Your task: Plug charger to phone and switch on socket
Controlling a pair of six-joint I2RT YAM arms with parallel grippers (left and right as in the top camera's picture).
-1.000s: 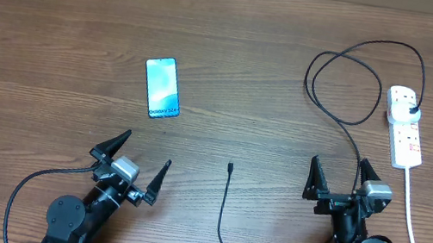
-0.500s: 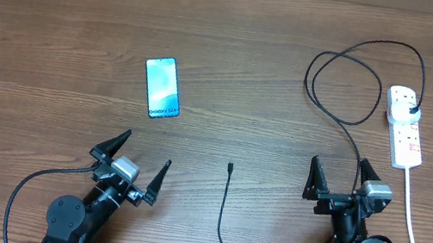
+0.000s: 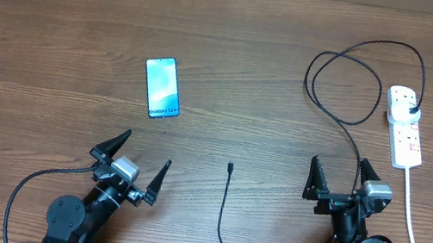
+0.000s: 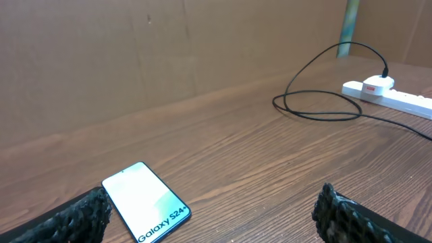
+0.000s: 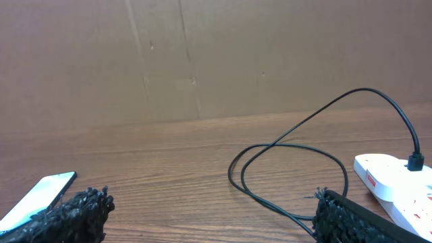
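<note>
Two grippers are raised well above the table near its front edge, and neither holds anything.

1. The left gripper has its fingers spread wide apart, with bare wood between them.
2. The right gripper has its fingers equally wide apart.

Position of the task items:

- The phone lies flat on the table, screen up and lit pale blue. It is ahead of the left gripper and apart from it. In the left wrist view it lies nearer the left finger, lettered end toward the camera.
- The socket is a white strip at the right side of the table, ahead of the right gripper. Its thick white cord leaves the near end and runs to the front edge, passing to the right of the right arm.
- The charger has its plug seated in the far outlet of the socket. The cable leaves the plug, forms a crossed loop to the left, and runs back past the right gripper. Whether it touches a finger there cannot be told. It then curves along the front edge and turns up toward mid-table.
- The tip lies loose on the wood between the two grippers, well apart from the phone.

The switch position on the socket cannot be told.
</note>
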